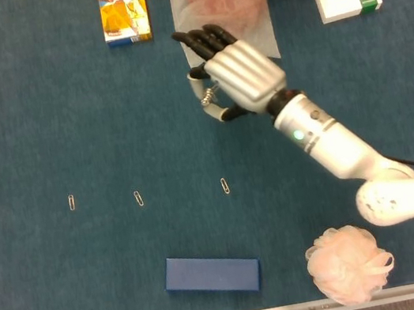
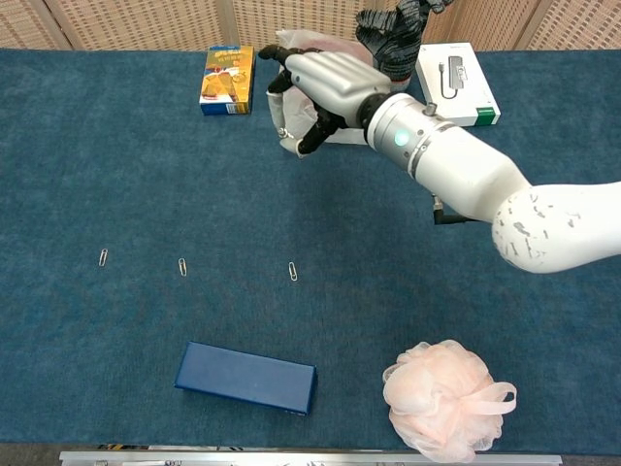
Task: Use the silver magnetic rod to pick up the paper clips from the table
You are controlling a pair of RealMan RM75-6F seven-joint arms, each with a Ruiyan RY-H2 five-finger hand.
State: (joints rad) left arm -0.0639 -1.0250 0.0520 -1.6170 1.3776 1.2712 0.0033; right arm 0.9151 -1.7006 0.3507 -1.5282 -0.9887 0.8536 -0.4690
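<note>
Above table, right hand (image 1: 235,78) outstretched

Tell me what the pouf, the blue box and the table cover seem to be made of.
Pouf: gathered pale pink mesh, likely nylon netting; ruffled, airy folds show. Blue box: probably card or matte plastic; flat dark faces, crisp edges, no shine. Table cover: dark blue fabric, looks like felt or short-pile carpet; fine speckled texture, no glare.
</note>
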